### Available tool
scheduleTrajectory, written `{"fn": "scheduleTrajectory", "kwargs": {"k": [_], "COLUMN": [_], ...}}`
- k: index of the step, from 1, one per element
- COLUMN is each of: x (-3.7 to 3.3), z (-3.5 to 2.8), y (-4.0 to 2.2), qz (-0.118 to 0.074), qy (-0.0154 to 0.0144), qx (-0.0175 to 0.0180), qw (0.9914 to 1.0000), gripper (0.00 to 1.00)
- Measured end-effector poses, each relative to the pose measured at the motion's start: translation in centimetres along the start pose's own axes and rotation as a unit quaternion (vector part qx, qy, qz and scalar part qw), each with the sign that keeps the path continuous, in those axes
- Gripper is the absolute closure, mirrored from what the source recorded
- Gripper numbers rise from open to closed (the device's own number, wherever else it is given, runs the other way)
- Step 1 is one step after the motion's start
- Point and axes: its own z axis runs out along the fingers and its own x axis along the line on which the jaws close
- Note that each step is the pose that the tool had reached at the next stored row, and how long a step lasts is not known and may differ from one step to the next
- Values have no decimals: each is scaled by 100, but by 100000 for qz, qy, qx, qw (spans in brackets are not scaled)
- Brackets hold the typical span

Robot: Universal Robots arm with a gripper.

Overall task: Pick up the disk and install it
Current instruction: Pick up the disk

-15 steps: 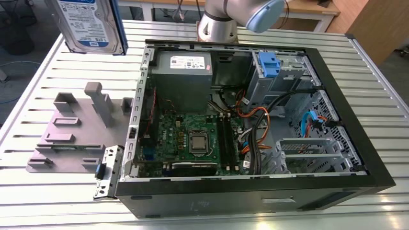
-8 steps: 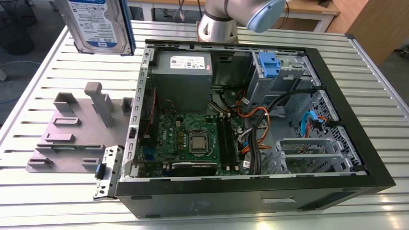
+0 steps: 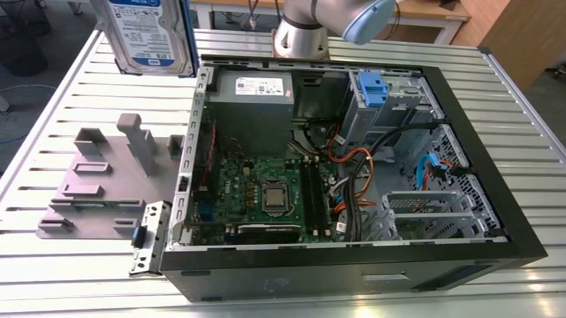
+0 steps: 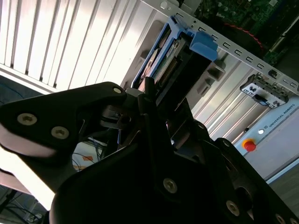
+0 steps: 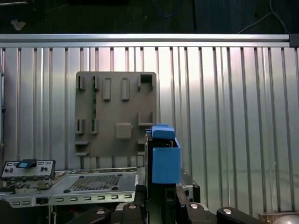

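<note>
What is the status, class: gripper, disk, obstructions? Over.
Gripper shut on the disk. Disk in the air at the exterior view's left of the open computer case, not installed. Loose cables inside the case.

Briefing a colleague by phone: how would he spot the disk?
Find the open black computer case on the slatted metal table. Beyond its far corner at the exterior view's left, the disk hangs upright above the table: a flat silver slab with a white-and-blue label and blue edge bracket, unlike the grey plate lying flat.
</note>
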Motion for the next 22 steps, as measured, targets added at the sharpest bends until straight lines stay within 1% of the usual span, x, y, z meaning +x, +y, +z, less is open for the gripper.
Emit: {"fn": "scheduleTrajectory", "kwargs": {"k": [3, 7, 22], "x": [-2, -5, -13], "z": [-2, -4, -12], "y": [-56, -114, -304], "qz": [-1, -5, -1], "qy": [1, 2, 1], "qx": [0, 1, -1], "qw": [100000, 100000, 100000], "gripper": [65, 65, 65]}}
